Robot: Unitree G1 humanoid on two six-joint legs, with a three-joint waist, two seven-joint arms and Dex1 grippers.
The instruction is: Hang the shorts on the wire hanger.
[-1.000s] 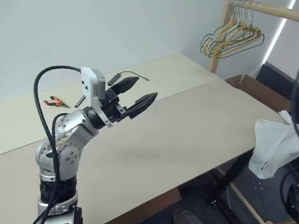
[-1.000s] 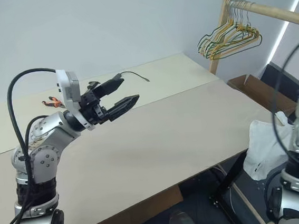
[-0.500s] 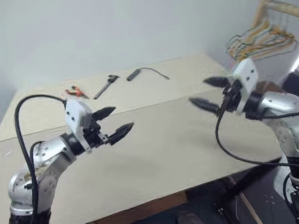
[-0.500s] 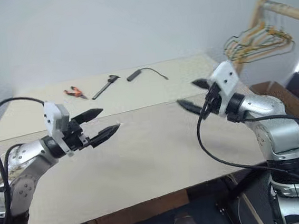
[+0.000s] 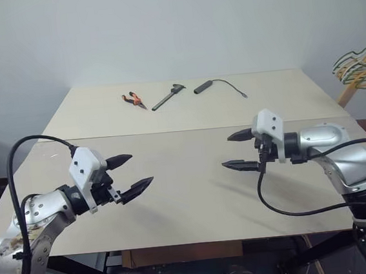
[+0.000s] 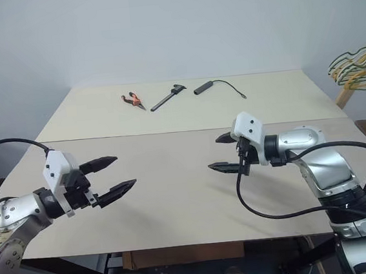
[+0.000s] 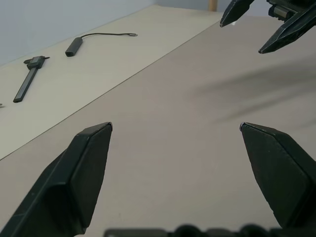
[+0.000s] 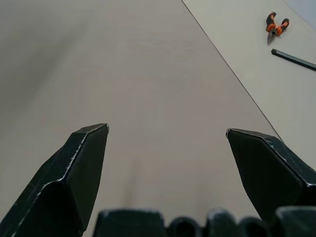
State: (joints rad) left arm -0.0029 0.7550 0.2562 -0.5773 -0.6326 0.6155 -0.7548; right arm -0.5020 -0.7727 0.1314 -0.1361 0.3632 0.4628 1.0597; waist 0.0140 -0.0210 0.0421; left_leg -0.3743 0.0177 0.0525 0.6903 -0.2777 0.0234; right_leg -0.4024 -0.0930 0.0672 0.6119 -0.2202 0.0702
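While both grippers' jaws gape empty over the table (image 5: pixel 195 200), hangers (image 6: pixel 357 68) show rightward in eye views.

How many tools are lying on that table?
3, all along the table's far edge: orange-handled pliers toward the left, a dark caliper beside them, and a black stick with a thin cord to its right.

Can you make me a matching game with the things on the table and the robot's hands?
Things:
1. pliers
2. caliper
3. left gripper
4. hangers

Clues:
A. open, above the near table edge
B. orange handles
C. off the table, at the far right
D. dark and thin, between the pliers and the cable

Pairs: 1-B, 2-D, 3-A, 4-C
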